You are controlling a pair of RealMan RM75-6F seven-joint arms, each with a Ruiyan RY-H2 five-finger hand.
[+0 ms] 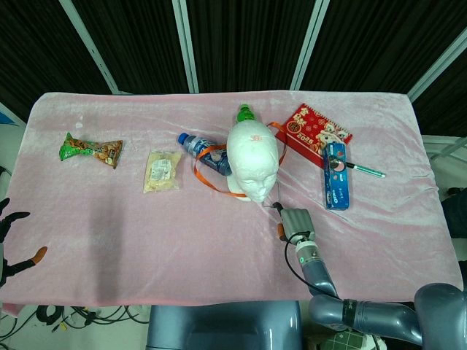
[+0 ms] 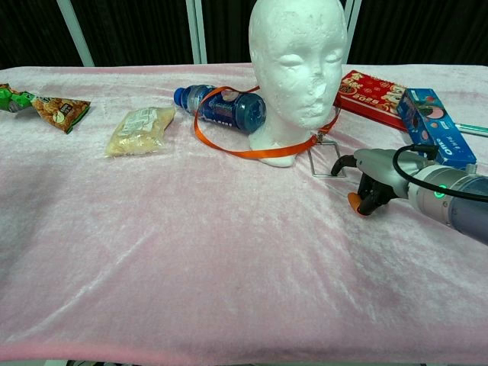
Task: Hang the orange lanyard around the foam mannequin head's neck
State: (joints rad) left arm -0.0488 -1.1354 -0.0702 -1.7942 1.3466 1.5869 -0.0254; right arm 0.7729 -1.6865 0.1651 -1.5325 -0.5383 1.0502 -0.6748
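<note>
— Pink velvet cloth [image 2: 191,267] over the whole table, black curtains behind. Where's the lanyard [image 2: 229,145]?

— Around the base of the foam head [image 2: 293,69], it seems: orange loop trailing left over the blue bottle [image 2: 225,109], and the clear badge holder [image 2: 326,160] lying flat on the cloth just right of the head. Looks like it's already round the neck.

— So what could spoil it?

— The right hand [image 2: 375,181] sits just beside that badge holder. My guess: if a finger catches the holder or the strap as the arm moves, it could drag the loop or tip the light foam head.

— How's the hand posed?

— Low over the cloth, forearm coming in from the right, fingers curled in with nothing in them; an orange fingertip [image 2: 355,203] points down. It touches the holder but not the strap, as far as I can see.

— And the left?

— Left hand [image 1: 13,244] is at the table's near left edge in the head view, fingers spread, holding nothing, well apart from everything.
</note>
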